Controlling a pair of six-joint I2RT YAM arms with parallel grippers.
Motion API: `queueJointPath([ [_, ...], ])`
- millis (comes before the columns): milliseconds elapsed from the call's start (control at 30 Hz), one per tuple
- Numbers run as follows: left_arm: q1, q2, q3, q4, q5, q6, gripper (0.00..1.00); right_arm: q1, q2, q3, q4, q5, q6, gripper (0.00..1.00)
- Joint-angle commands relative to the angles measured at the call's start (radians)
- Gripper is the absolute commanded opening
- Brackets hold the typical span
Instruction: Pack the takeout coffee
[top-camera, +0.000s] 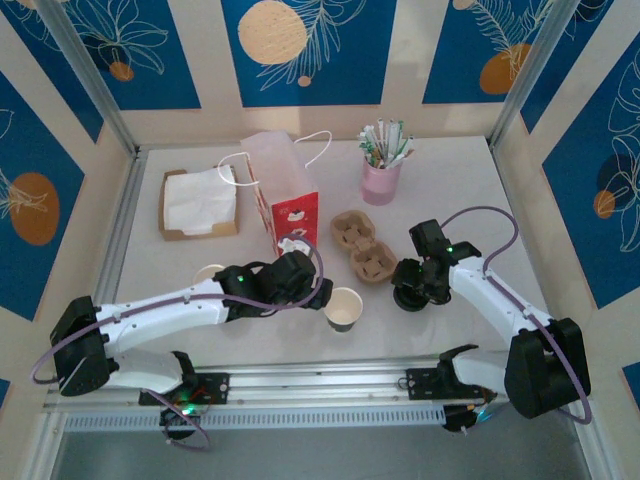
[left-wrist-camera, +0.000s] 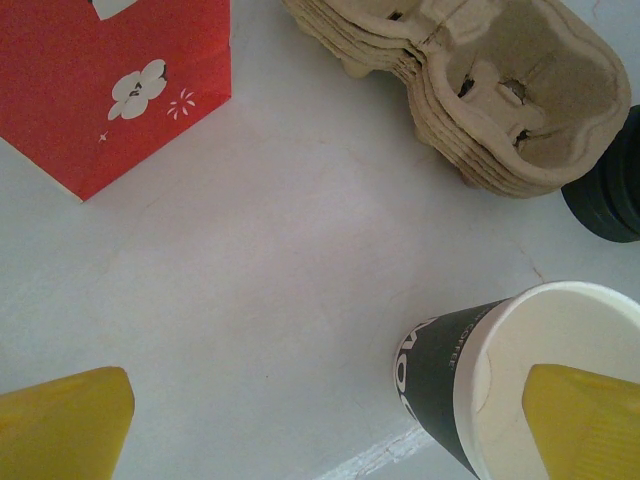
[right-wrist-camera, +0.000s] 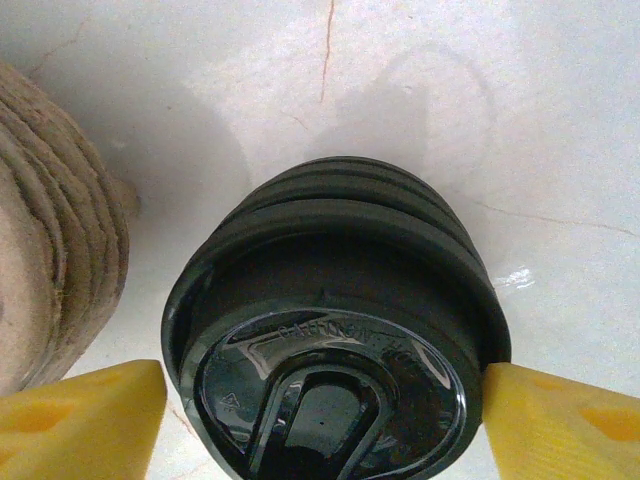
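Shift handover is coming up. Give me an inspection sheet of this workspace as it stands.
Surface: white table, faint cracks, no spills seen.
Job's things: paper cup upright, open, no lid; black lid stack beside carrier stack; red-and-white bag upright.
Clutter: napkin tray; pink cup of sticks.
Grippers: left gripper open, one finger over the cup's mouth; right gripper straddles the lid stack, grip uncertain.
Cables: purple cables loop along both arms, no snag seen.
Surroundings: blue patterned panels, metal frame.
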Motion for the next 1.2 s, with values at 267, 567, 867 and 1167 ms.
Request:
queueJointPath([
  [267,-0.006,0.006,-0.006,0.006,-0.006,0.008,1.00,-0.001,0.001,-0.025,0.016,-0.023,0.004,0.84],
  [567,-0.006,0.007,-0.006,0.005,-0.005,0.008,1.00,-0.004,0.005,-0.027,0.019,-0.024,0.002,0.78],
  [867,-0.007,0.009,-0.003,0.003,-0.005,0.008,1.00,-0.004,-0.006,-0.013,0.001,-0.025,0.000,0.76],
  [1167,-0.006,0.010,0.000,0.002,-0.006,0.009,1.00,-0.006,-0.052,0.025,-0.046,-0.024,-0.005,0.75],
])
